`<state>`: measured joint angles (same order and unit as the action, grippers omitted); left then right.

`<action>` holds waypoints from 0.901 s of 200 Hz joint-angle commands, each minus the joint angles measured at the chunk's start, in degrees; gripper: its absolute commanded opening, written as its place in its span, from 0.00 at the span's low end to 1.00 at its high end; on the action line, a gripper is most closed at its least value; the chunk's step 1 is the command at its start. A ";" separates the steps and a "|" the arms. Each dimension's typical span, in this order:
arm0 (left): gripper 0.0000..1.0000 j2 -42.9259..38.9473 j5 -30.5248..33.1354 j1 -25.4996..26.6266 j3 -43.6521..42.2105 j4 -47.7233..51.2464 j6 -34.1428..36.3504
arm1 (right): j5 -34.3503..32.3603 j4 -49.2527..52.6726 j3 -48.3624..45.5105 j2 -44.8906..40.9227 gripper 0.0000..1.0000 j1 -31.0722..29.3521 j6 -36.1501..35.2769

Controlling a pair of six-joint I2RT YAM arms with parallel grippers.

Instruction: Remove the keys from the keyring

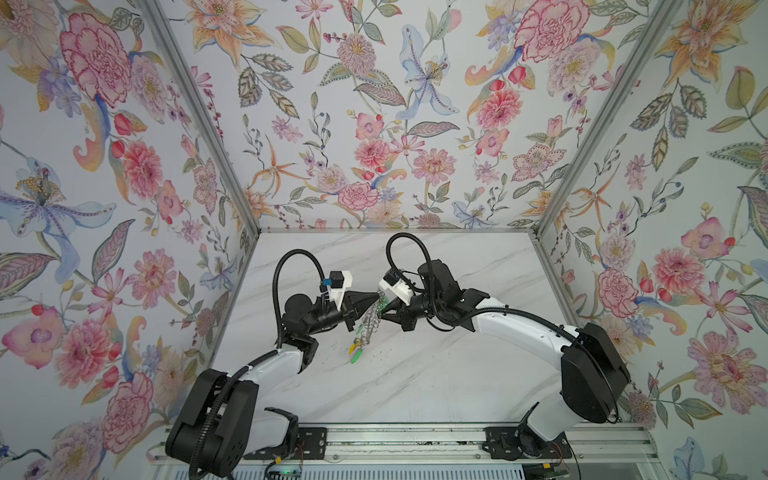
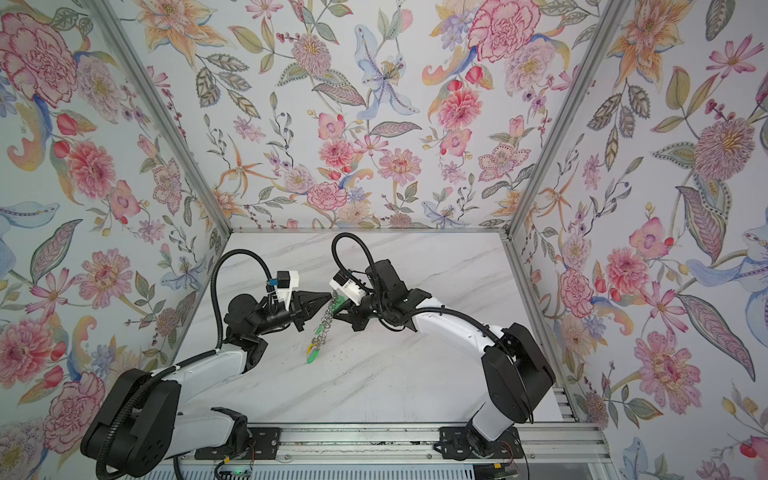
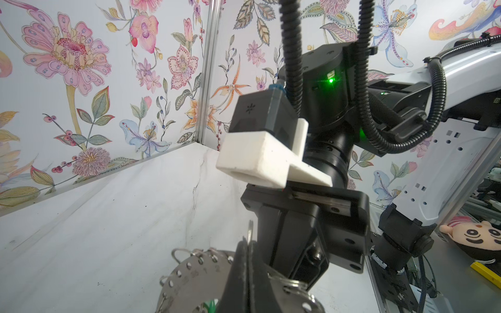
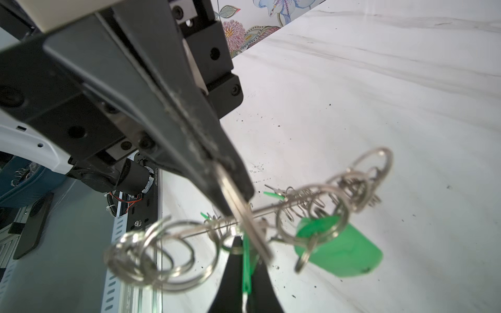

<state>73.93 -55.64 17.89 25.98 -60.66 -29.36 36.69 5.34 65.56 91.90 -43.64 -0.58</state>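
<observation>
In both top views the two grippers meet at frame centre, above the table; the left gripper comes in from the left, the right gripper from the right, just below and beside it, tips nearly touching; between them hangs the keyring, tilted, running down toward the lower left; keys dangle at its low end, close over the tabletop; a rail lies along the bottom edge, before the table. In the right wrist view a key blade pokes from the left gripper's pinched tips at centre, crossing the keyring's edge; a tag sits clamped in the right gripper, bottom centre; a second tag hangs right of it.
</observation>
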 commanded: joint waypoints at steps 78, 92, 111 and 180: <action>0.00 -13.41 13.18 -0.84 -3.10 5.03 9.65 | -0.61 2.67 -2.40 -0.20 0.00 3.48 1.55; 0.00 -15.10 14.55 -0.84 -3.65 5.20 9.77 | -0.23 2.65 -2.09 0.51 0.00 3.37 1.79; 0.00 -16.87 15.94 -0.84 -4.43 4.95 9.82 | 0.18 2.21 -1.92 0.95 0.00 3.12 2.05; 0.00 -23.78 22.22 -0.84 -6.76 6.27 11.71 | 3.40 6.59 1.19 4.38 0.00 0.66 0.30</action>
<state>54.19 -42.00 18.06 18.63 -45.93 -19.66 41.80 2.33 66.19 93.10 -43.05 0.23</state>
